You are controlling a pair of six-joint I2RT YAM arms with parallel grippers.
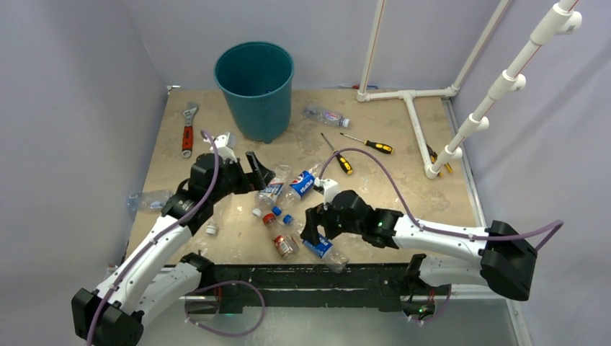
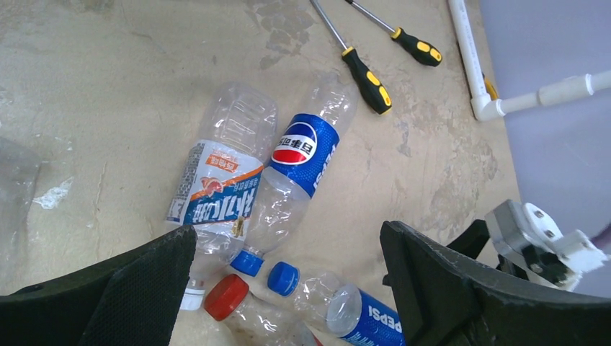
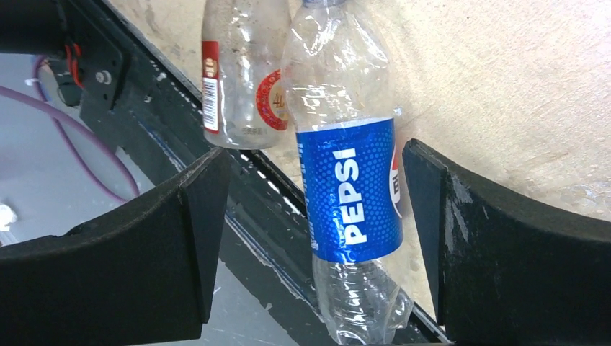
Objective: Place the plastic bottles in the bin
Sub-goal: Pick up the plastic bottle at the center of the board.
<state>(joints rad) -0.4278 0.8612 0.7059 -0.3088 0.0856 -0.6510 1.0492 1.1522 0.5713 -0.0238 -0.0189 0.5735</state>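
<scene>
The teal bin stands at the back of the table. Several plastic bottles lie in a cluster mid-table. My left gripper is open above them; its wrist view shows an orange-and-blue-labelled bottle, a Pepsi bottle, a blue-capped Pepsi bottle and a red-capped bottle below. My right gripper is open, its jaws either side of a Pepsi bottle at the table's near edge, not touching it. A red-labelled bottle lies beside it.
A red-handled wrench lies left of the bin. Two screwdrivers lie right of centre. One bottle lies right of the bin, another at the left edge. A white pipe frame stands at back right.
</scene>
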